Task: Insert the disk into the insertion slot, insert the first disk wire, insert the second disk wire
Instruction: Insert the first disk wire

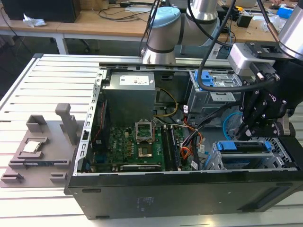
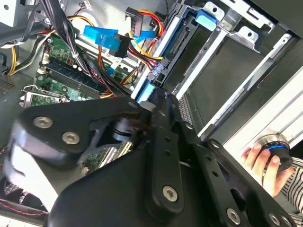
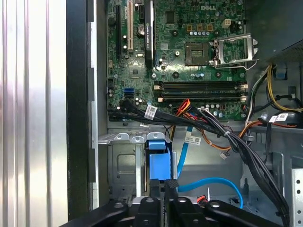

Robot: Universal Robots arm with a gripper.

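The disk (image 1: 246, 145), framed by its blue caddy (image 3: 158, 163), lies inside the insertion slot (image 1: 222, 161), a silver cage (image 3: 122, 163) at the case's front corner on the exterior view's right. My black gripper (image 1: 244, 135) stands over it. Its fingers (image 3: 154, 191) are shut together, and the tips hang just above the caddy's back edge (image 2: 142, 92). The first disk wire (image 3: 183, 106), a red and orange bundle (image 2: 142, 21), hangs loose beside the cage. The second disk wire (image 3: 213, 181), a light-blue cable (image 1: 229, 122), loops free, and its plug (image 2: 106, 40) is unattached.
A larger grey cage with a blue clip (image 1: 210, 82) stands behind the gripper. A black cable bundle (image 3: 189, 120) crosses between the motherboard (image 1: 132, 146) and the cages. A grey fixture (image 1: 42, 142) sits on the slatted table. A person's hand (image 2: 265, 163) rests on a knob outside the case.
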